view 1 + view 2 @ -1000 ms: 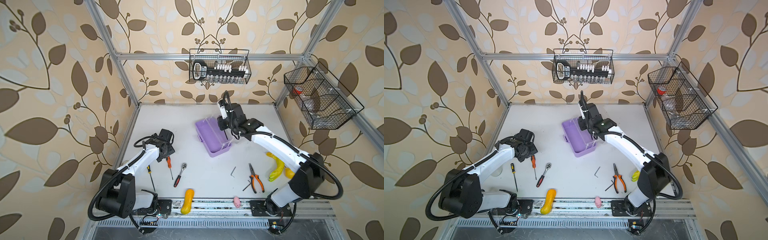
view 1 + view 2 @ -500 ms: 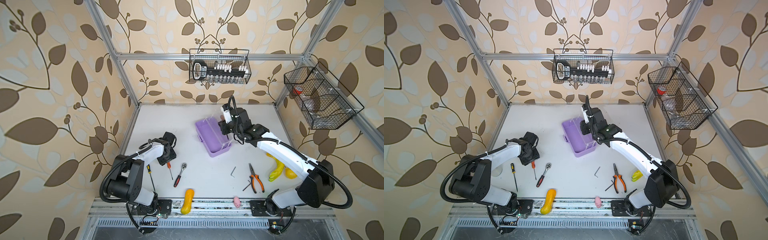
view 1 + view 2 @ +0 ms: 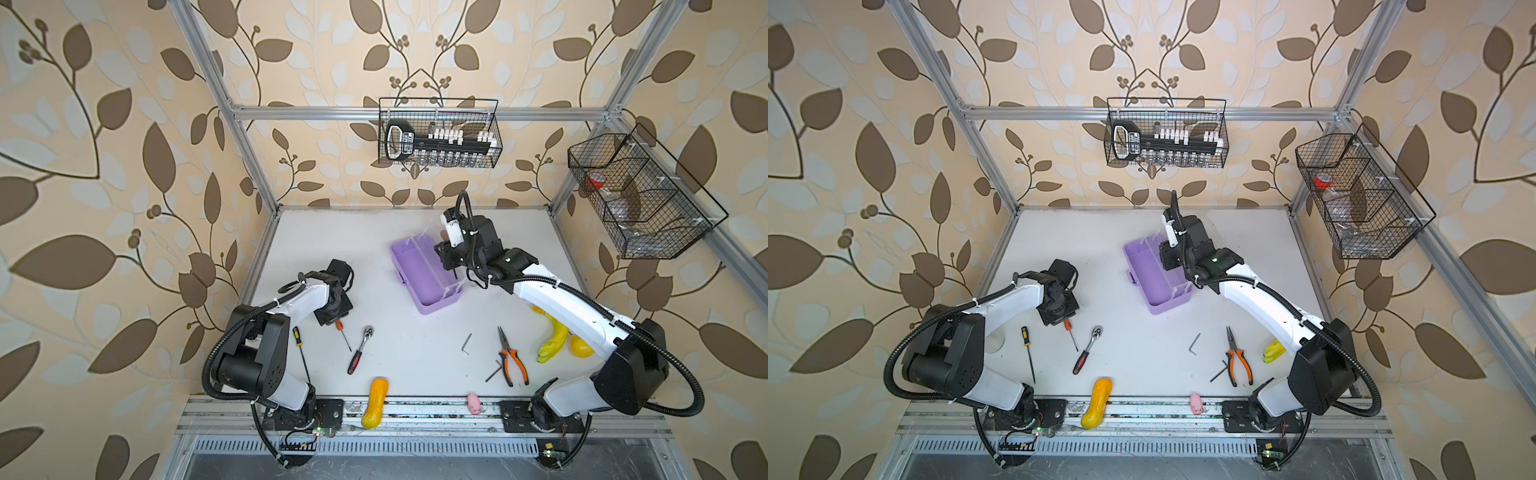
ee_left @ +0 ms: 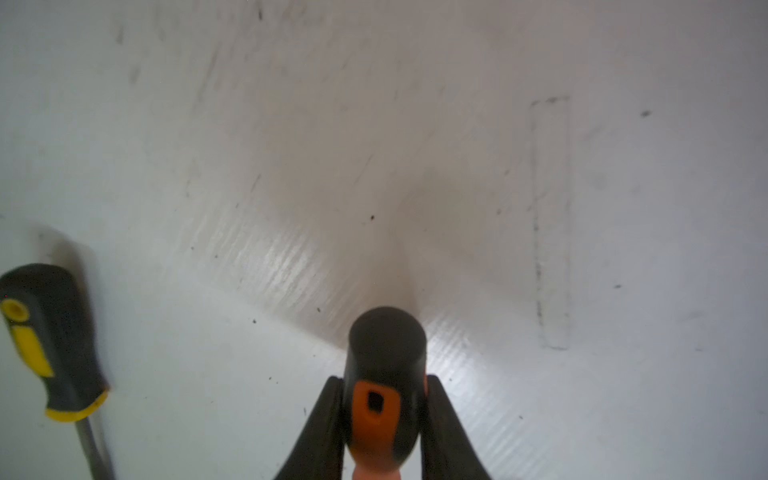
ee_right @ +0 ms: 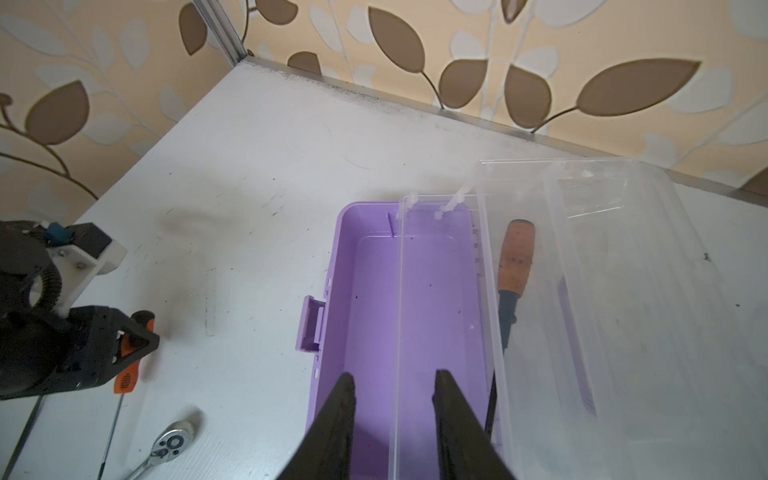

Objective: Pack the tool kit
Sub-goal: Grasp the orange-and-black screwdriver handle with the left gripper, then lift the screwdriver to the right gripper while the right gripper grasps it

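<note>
The tool kit [image 3: 419, 274], a lilac box, sits open mid-table, and its clear lid [image 5: 623, 249] is folded back. A cork-handled tool [image 5: 515, 257] lies in it under clear plastic. My right gripper [image 5: 395, 376] hovers over the box [image 3: 1154, 274], open, with a clear plastic edge running below the gap. My left gripper [image 4: 384, 380] is low on the table at the left [image 3: 334, 318]. It is shut on the black-and-orange handle of the orange screwdriver [image 4: 376, 361], whose shaft [image 3: 345, 338] rests on the table.
A yellow-black screwdriver [image 3: 297, 336] and a ratchet [image 3: 360, 349] lie beside the left gripper. Pliers [image 3: 513, 361], hex keys [image 3: 467, 345], a yellow toy [image 3: 375, 401] and a pink pig [image 3: 473, 402] lie near the front. Wire baskets [image 3: 438, 133] [image 3: 640, 195] hang on the walls.
My left gripper came down onto the orange screwdriver and closed on its handle. The right gripper shifted slightly over the box.
</note>
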`<action>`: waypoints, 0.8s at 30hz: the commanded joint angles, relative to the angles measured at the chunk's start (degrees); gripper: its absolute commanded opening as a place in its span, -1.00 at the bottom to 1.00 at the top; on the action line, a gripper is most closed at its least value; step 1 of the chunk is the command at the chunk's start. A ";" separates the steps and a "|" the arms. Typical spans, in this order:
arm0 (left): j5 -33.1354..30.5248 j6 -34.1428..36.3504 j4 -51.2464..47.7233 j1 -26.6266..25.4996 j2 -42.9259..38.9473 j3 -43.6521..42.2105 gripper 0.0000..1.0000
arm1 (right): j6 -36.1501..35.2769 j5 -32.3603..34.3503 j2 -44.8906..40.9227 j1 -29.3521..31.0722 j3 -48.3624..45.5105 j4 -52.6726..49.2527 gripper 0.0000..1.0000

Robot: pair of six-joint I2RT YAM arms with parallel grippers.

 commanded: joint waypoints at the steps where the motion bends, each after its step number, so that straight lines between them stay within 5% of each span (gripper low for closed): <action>1: -2.86 1.60 -3.48 -0.04 -6.66 6.06 -0.90 | 0.90 -11.86 1.59 0.36 -1.48 3.42 -0.31; 9: 10.97 3.40 3.87 -1.99 -13.07 11.00 -1.00 | 8.71 -36.45 7.17 1.62 -3.51 15.08 -0.25; 24: 16.13 0.70 8.34 -8.73 -15.12 13.15 -1.00 | 18.35 -43.84 18.95 8.53 -2.46 28.07 0.04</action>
